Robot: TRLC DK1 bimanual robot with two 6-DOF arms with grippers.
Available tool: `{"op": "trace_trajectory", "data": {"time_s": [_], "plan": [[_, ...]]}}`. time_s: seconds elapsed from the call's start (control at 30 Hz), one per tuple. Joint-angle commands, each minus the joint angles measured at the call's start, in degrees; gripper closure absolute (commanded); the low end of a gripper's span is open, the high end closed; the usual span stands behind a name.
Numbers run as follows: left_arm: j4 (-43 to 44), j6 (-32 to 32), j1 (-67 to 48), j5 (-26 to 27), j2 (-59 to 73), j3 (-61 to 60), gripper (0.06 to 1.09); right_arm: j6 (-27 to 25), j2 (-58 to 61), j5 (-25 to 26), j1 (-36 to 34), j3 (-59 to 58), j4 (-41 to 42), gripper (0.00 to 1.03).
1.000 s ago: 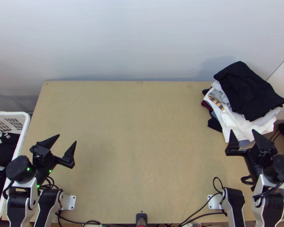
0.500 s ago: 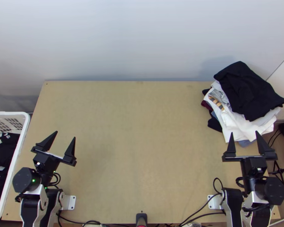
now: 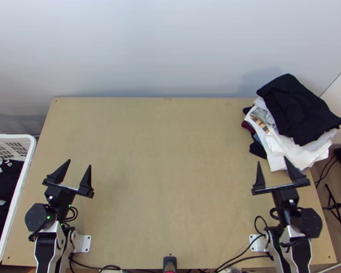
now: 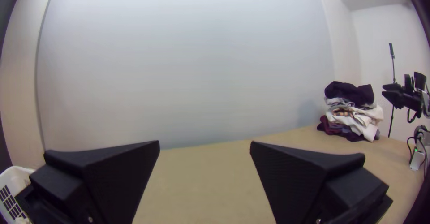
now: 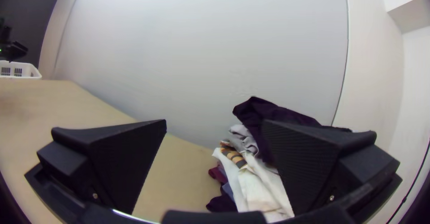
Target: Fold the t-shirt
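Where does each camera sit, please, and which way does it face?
Top view: fixed high over the table's near edge, looking steeply down on the table; left gripper and right gripper show with their arms.
Left wrist view: on the left arm's wrist, facing across the table to the wall; its own fingers loom close.
Right wrist view: on the right arm's wrist, facing the wall and clothes pile; one of its fingers is away from the pile, the other partly covers it.
Shared: both wrist views include table, wall and clothes pile.
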Motion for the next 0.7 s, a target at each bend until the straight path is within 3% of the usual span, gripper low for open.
{"op": "trace_trajectory", "data": {"time_s": [0.0,0.23,0.67], "plan": [[0.6,0.3,1.9,-0.1,-0.3,-2.8,0.1,-1.9,-0.2,0.3,1.2,-5.7,0.4,0.04],[-0.7,3.5,2.0,-0.2,-0.3,-3.5,0.1,-2.3,-0.1,0.5,1.4,-7.5,-1.0,0.04],[-1.2,2.2,1.5,-0.2,-0.1,-3.8,0.1,-3.8,3.6,0.4,2.6,-7.3,-3.0,0.04]]}}
